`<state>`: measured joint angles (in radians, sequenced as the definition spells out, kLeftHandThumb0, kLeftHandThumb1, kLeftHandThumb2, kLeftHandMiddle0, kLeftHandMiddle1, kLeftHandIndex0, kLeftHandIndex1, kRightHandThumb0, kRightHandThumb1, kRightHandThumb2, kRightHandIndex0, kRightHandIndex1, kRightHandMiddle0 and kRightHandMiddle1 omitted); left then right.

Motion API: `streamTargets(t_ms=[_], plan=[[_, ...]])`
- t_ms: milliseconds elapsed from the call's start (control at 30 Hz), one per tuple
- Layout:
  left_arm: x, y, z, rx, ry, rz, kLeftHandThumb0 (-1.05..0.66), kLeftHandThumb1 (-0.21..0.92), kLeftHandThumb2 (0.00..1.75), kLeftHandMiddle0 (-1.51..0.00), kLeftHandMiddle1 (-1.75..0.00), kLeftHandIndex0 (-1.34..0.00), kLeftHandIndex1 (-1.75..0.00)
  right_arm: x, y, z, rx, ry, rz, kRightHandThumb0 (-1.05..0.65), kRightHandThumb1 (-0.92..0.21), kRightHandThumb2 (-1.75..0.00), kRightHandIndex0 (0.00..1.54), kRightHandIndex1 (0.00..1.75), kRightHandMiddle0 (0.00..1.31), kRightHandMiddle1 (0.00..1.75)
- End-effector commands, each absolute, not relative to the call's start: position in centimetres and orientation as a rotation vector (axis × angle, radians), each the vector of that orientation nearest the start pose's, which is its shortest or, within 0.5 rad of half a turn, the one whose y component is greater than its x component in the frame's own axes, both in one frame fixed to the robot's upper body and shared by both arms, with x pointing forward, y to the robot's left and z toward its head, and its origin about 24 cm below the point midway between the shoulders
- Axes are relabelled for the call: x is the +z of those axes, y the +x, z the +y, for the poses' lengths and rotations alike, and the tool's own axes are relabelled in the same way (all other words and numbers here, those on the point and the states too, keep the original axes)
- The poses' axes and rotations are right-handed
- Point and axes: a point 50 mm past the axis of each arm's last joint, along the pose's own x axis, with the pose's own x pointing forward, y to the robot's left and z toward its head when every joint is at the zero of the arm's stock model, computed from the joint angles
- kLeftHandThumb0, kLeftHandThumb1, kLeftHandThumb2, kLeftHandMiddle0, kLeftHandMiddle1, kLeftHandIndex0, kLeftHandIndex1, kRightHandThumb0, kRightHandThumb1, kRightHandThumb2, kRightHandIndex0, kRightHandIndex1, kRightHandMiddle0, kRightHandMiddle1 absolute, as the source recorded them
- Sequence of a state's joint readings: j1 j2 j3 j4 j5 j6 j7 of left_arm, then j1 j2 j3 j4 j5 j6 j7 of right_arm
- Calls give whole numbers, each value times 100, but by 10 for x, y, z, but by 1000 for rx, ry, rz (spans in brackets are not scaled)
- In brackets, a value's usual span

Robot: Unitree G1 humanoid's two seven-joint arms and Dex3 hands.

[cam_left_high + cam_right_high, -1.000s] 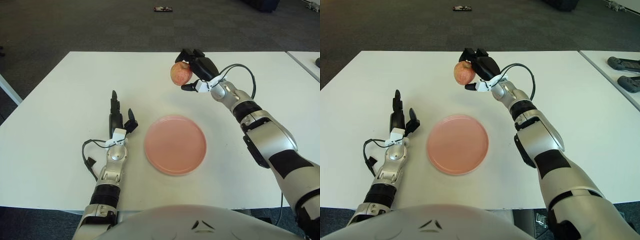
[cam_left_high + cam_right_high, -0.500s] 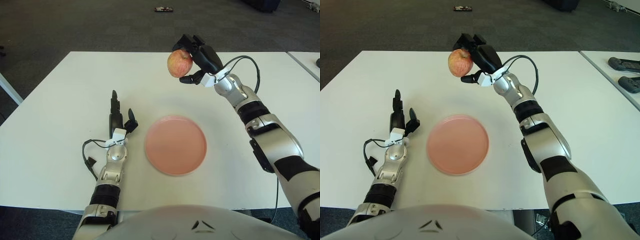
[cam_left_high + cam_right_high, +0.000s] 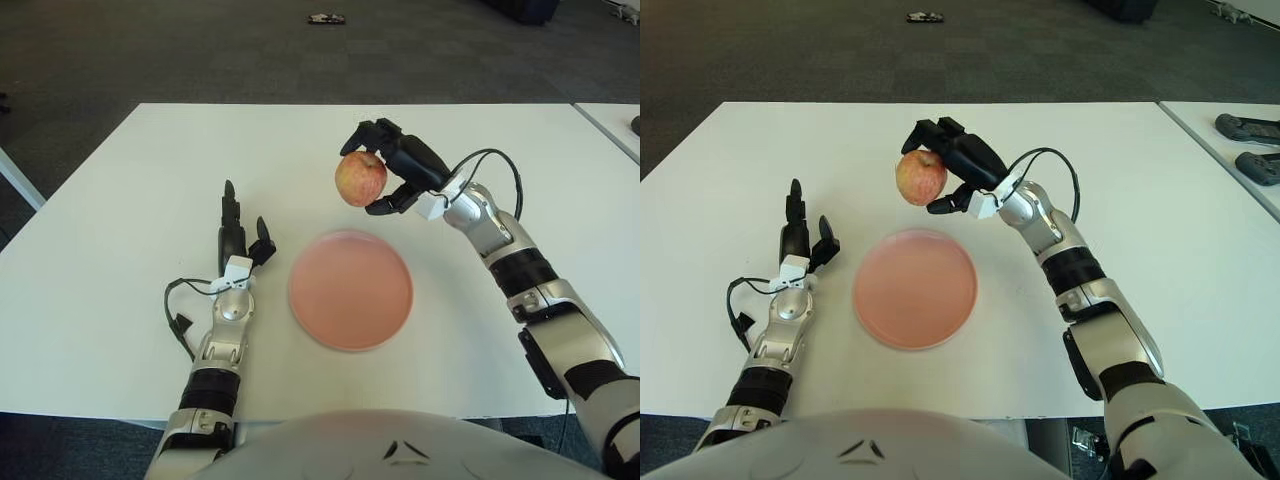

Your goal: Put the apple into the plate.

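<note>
Above the table middle, just beyond the far rim of the plate (image 3: 350,290): apple (image 3: 360,179) gripped in curled right robot hand (image 3: 392,170), now brought nearer. Release still pending. Left robot hand (image 3: 238,240) open, left of plate.

You can't see the far side of the apple (image 3: 360,179): the right hand (image 3: 398,165) wraps behind it, and its fingers cover the contact there. The worktop (image 3: 120,200) is cut off at the right edge in both views. A small dark object (image 3: 326,18) on the floor is too small to identify. Two dark devices (image 3: 1246,145) on the neighbouring table run off the right eye view's edge.
</note>
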<state>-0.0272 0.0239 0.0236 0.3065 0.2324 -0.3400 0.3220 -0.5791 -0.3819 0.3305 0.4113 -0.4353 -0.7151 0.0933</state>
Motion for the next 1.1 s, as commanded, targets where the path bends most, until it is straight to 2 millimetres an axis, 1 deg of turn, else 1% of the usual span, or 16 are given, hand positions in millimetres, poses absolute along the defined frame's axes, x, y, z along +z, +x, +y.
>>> streamTargets(t_ms=[0,67,200,333,900,1067], plan=[[14,247,170,272,252,-100,-90,92,98,0,0,0,-5,136,302,-105,696,-882,-801,-48,-28,-136,119,175,63,175],[14,247,170,271,253,-101,-91,92,98,0,0,0,-4,134,300,-106,715,-888,-793,-48,-28,-136,119,175,63,175],[14,247,171,269,253,-100,-91,92,98,0,0,0,-4,125,292,-108,817,-949,-763,-48,-28,-136,119,175,63,175],[13,248,172,267,251,-96,-92,92,98,0,0,0,-3,120,286,-110,876,-985,-753,-48,-29,-135,119,175,63,175],[14,248,174,263,253,-90,-91,92,98,0,0,0,-4,114,278,-112,946,-1026,-747,-46,-33,-130,115,175,59,175],[14,248,174,263,247,-89,-91,92,98,0,0,0,-4,107,273,-112,975,-1030,-726,-46,-33,-129,114,175,59,175]])
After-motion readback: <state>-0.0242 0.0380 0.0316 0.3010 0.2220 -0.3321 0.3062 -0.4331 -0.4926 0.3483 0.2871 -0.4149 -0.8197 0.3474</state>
